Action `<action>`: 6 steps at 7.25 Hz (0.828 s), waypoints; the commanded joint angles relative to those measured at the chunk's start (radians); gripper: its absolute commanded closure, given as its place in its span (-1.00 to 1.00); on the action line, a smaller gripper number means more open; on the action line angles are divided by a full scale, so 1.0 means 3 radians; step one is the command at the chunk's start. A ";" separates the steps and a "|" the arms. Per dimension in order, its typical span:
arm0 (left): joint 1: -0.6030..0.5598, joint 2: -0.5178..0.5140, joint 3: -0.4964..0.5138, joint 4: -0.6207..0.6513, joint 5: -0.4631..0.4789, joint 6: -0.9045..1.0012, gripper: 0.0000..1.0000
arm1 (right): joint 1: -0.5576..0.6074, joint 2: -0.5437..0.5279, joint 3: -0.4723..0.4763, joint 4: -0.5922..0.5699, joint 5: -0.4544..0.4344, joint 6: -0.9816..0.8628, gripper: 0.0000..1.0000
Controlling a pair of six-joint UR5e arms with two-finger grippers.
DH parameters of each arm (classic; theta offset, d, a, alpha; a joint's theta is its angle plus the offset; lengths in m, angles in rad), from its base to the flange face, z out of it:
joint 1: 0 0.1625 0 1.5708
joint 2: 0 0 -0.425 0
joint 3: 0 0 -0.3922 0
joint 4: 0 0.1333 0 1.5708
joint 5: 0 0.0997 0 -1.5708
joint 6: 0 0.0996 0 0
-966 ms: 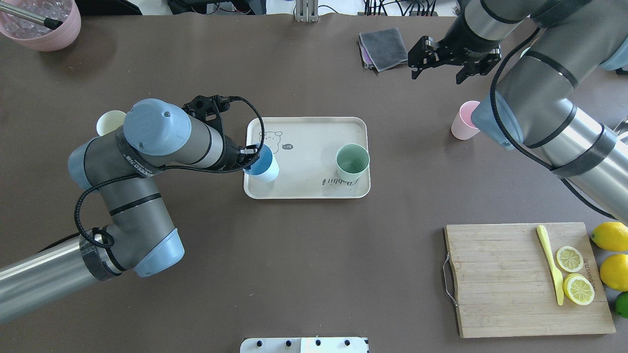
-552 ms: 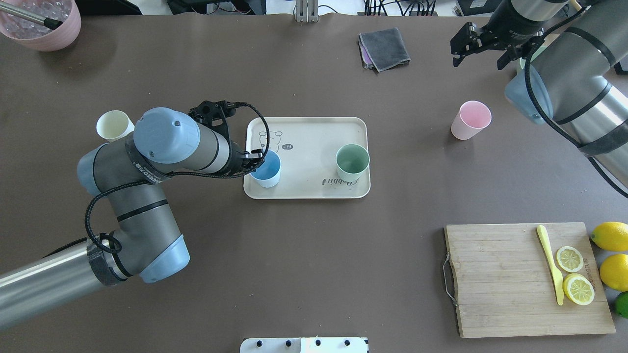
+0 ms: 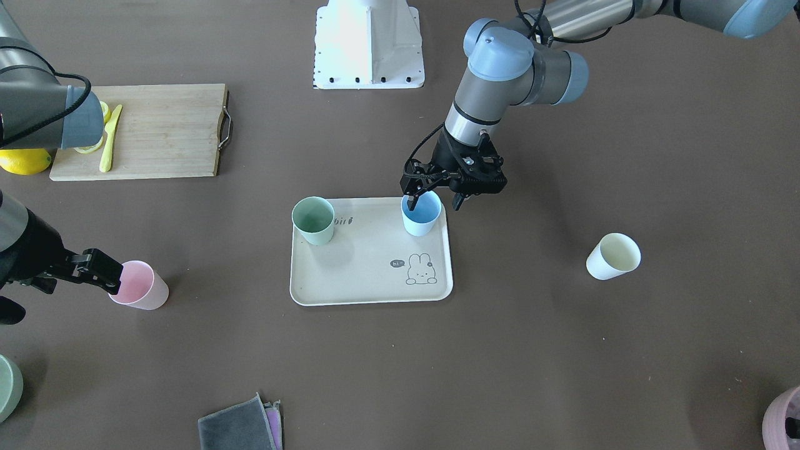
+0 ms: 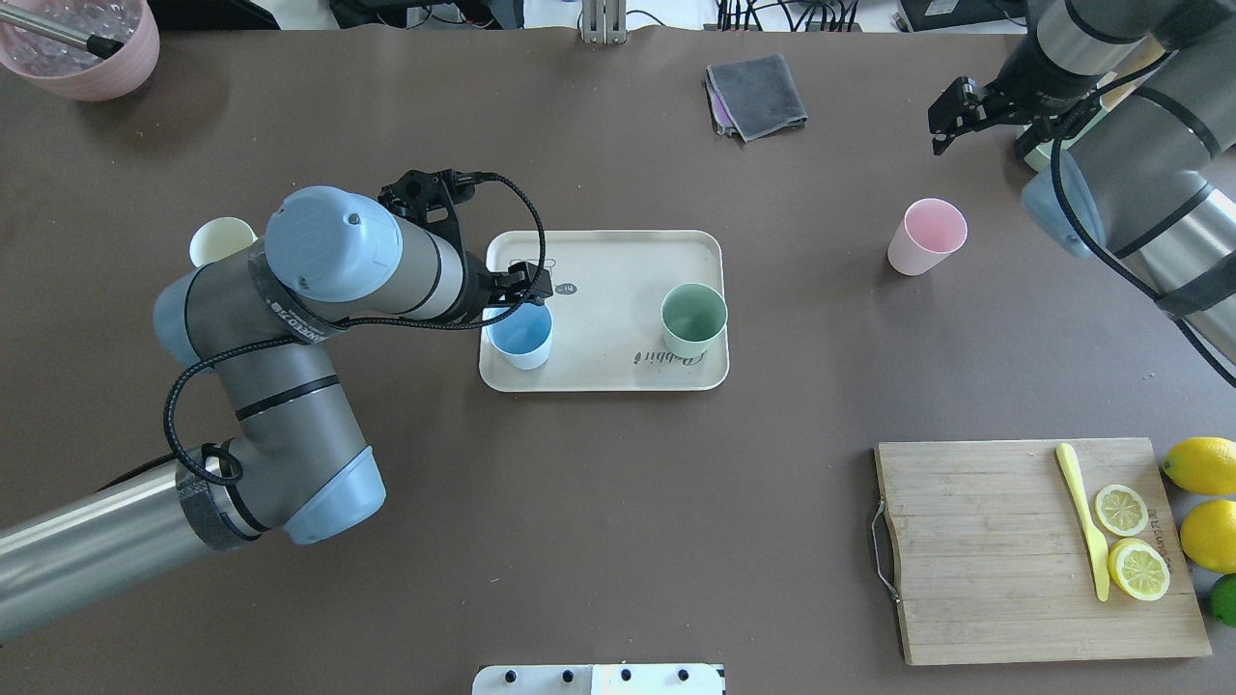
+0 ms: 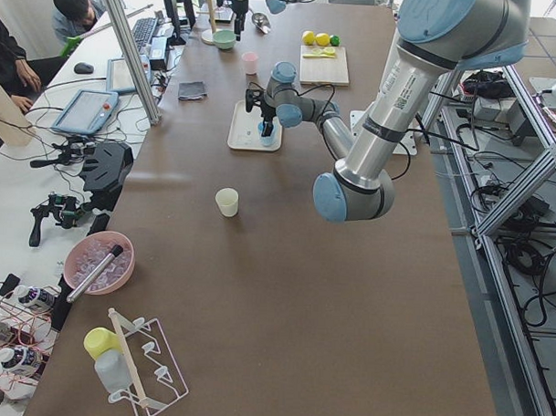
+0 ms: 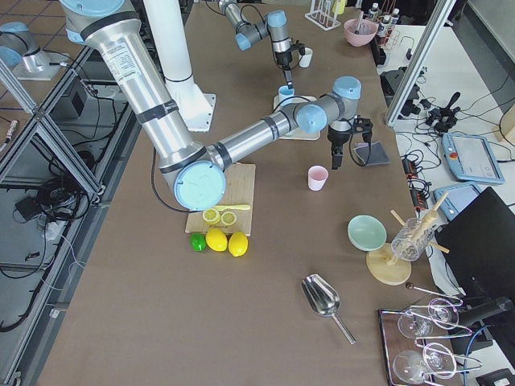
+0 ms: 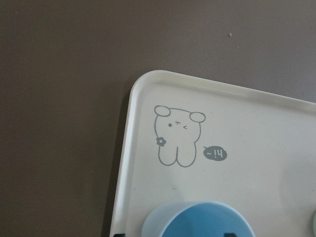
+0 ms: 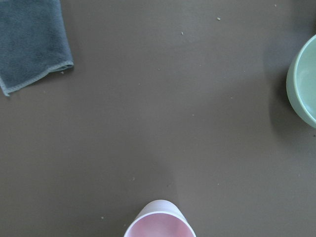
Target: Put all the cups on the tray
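brown worktop (image 4: 579, 541): we see it carrying the tray in the middle and one loose cup out to each side.
left arm (image 4: 338, 280): it has shifted only slightly over the last second and reaches over the tray's left end.
right arm (image 4: 1139, 164): it has swung away from the grey folded cloth (image 4: 758, 92) to the far right, beyond the pink cup. We judge it is lining up on that cup.
flat beige rounded tray with the rabbit drawing (image 4: 618, 236): unmoved. It now bears two of the four cups, so we count the task as half done.
light blue matte tumbler (image 4: 521, 336): a few seconds ago it was tilted in the left fingers. Now it stands upright on the tray's left end, near the rabbit.
sage green matte tumbler (image 4: 693, 319): upright on the tray's right end, as before.
pink matte tumbler (image 4: 927, 236): upright on the worktop, right of the tray, untouched.
pale cream tumbler (image 4: 220, 239): upright on the worktop left of the tray, partly hidden by the left arm.
left fingers (image 3: 458, 201): released and spread just over the blue tumbler, gripping nothing, so we judge that placement finished.
right fingers (image 4: 946, 111): spread and empty, hovering beyond the pink tumbler.
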 commanded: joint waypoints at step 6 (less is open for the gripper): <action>-0.0174 -0.0053 -0.0207 0.0360 -0.0147 0.0152 -0.95 | -0.0420 -0.0402 -0.0216 0.0720 -0.0190 0.0205 0.98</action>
